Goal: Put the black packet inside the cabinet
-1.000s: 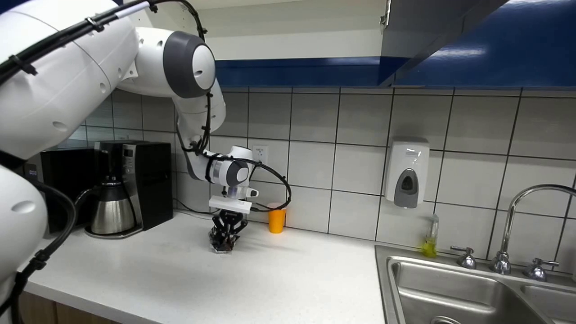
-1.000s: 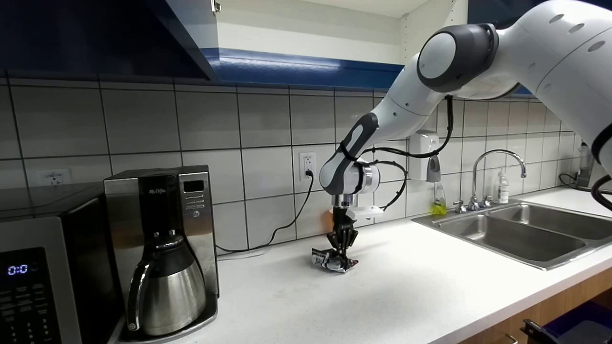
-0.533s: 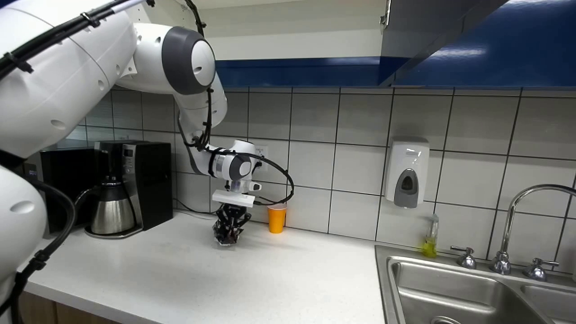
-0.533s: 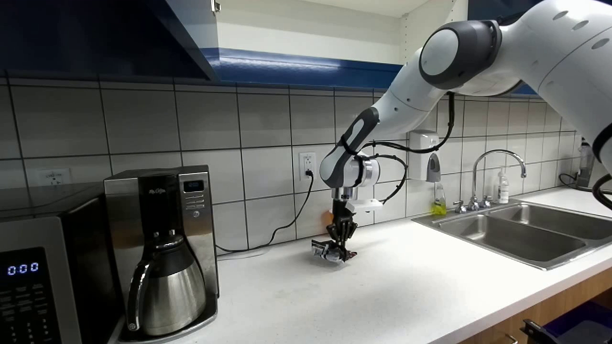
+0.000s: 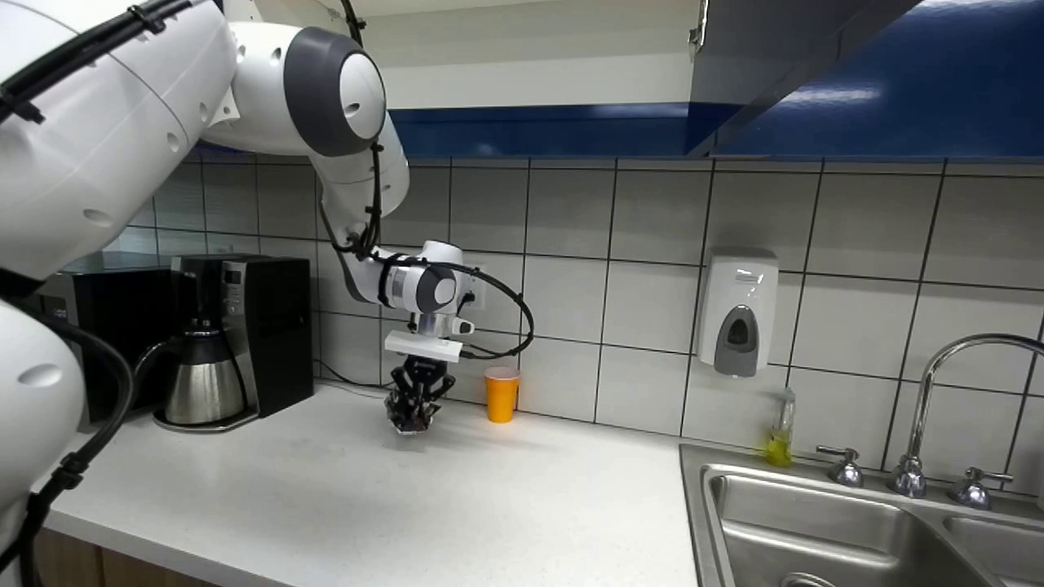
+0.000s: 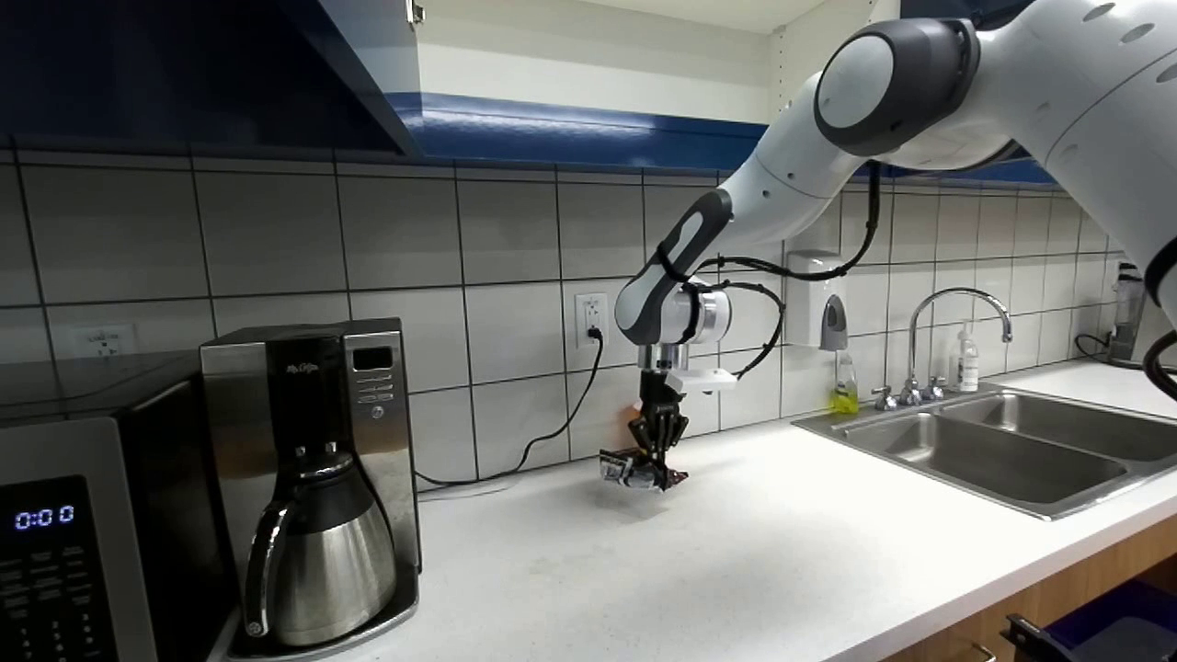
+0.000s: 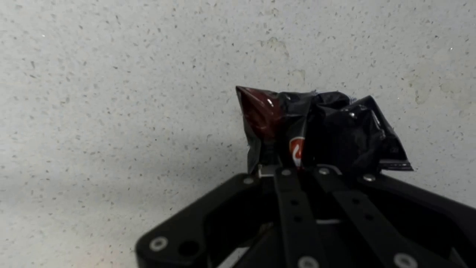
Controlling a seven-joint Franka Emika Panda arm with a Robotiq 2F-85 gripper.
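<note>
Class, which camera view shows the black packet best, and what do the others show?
The wrist view: there the black packet looks largest, with creases and a red-and-white mark showing, though the gripper covers part. Both exterior views show it small, pinched by the gripper, its markings unreadable.

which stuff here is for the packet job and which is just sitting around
For the job:
packet, gripped
tool, shut on it
cabinet, open overhead, where it should go

Just around:
cup, orange
coffee machine
microwave
dispenser
bottle of yellow liquid
white bottle
sink
</note>
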